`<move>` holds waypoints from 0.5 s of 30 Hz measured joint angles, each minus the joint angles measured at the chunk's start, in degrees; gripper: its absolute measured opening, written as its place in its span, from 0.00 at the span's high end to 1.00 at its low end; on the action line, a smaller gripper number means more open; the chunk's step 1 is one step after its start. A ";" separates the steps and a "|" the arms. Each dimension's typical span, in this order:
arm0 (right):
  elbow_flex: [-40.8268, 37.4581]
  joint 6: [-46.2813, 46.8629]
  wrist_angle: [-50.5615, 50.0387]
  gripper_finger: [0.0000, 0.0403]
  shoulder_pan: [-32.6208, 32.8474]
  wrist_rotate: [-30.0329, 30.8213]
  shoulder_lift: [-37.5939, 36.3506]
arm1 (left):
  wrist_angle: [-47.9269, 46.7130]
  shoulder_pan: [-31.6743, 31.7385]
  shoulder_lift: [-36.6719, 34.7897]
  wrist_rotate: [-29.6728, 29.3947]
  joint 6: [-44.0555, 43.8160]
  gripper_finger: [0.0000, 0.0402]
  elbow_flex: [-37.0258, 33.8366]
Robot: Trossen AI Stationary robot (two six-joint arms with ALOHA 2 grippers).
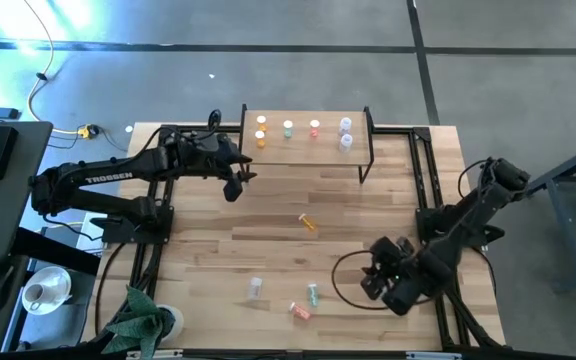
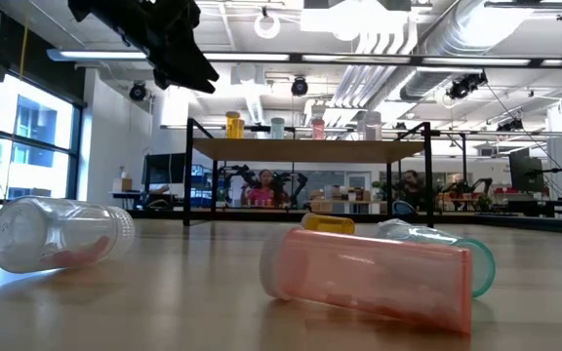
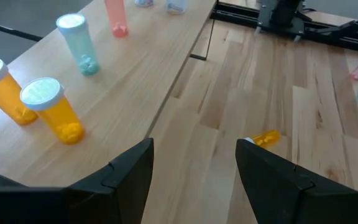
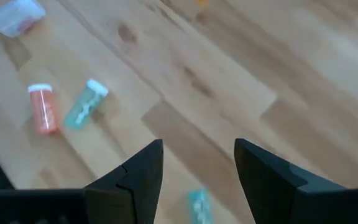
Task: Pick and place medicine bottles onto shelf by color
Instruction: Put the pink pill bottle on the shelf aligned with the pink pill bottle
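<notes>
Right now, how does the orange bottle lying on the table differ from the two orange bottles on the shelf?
The orange bottle on the table lies on its side, while the two orange bottles on the shelf stand upright with their white caps up. The first is on the tabletop, in front of the shelf; the other two stand side by side. All three are orange.

Two orange bottles (image 3: pixel 36 102), a green bottle (image 3: pixel 79 43) and a pink bottle (image 3: pixel 115 15) top the light-wood shelf (image 3: pixel 142 74).

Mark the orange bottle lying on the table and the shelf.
orange bottle lying on the table (image 1: pixel 309 222), high view, middle of its body.
shelf (image 1: pixel 303 150), high view, bare wood top near the front edge.
</notes>
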 joint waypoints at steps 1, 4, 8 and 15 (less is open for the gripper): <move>0.00 1.85 -0.34 0.53 0.93 -0.54 0.00 | 0.00 0.00 0.00 0.00 -0.02 0.46 0.00; 0.00 6.92 -1.43 0.53 3.41 -2.62 0.00 | 0.00 0.00 0.00 0.00 -0.02 0.46 0.00; 0.00 13.17 -3.73 0.53 6.56 -4.59 0.00 | 0.00 0.00 0.00 0.02 -0.02 0.46 0.00; 0.00 24.35 -8.31 0.53 10.81 -7.54 1.37 | 0.00 0.00 0.00 0.02 -0.02 0.46 0.00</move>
